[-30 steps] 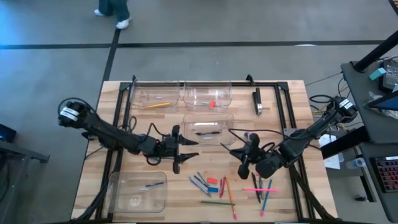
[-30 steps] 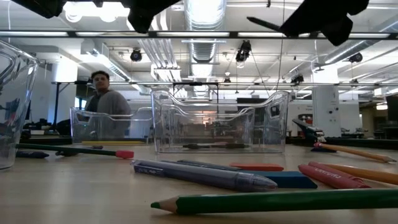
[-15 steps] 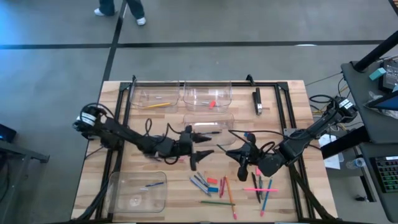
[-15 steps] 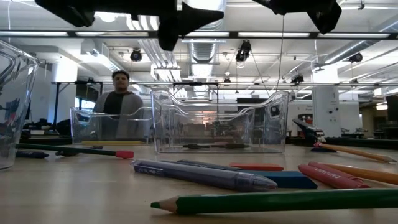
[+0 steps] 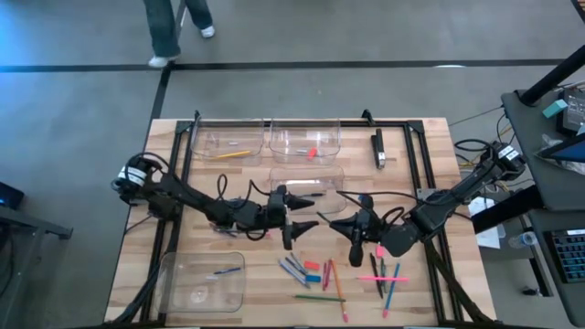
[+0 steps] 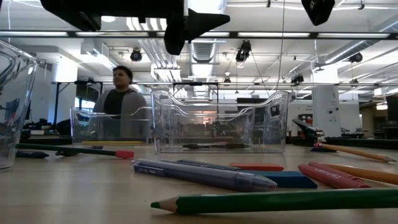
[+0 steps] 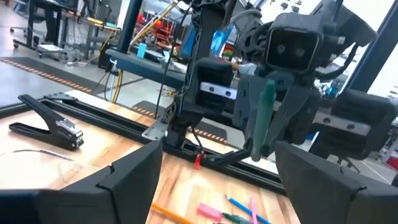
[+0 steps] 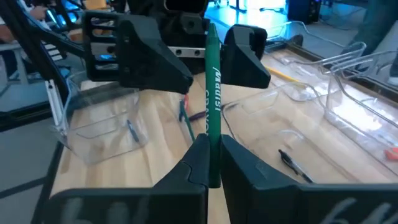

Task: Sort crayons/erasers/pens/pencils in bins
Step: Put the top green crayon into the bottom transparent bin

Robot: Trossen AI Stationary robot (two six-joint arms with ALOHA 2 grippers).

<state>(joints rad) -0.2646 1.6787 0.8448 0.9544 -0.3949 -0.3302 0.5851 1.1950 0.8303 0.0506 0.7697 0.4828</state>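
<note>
My right tool (image 8: 210, 163) pinches a green crayon (image 8: 212, 93) upright. My left tool (image 5: 297, 227) is wide open beside it, both above the table (image 5: 420, 174).

Grey floor (image 5: 366, 27), probably concrete

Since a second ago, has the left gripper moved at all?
Yes. In the high view the left gripper has travelled toward the picture's right, from left of the clear plastic middle bin to just below it, closer to the right gripper.
</note>
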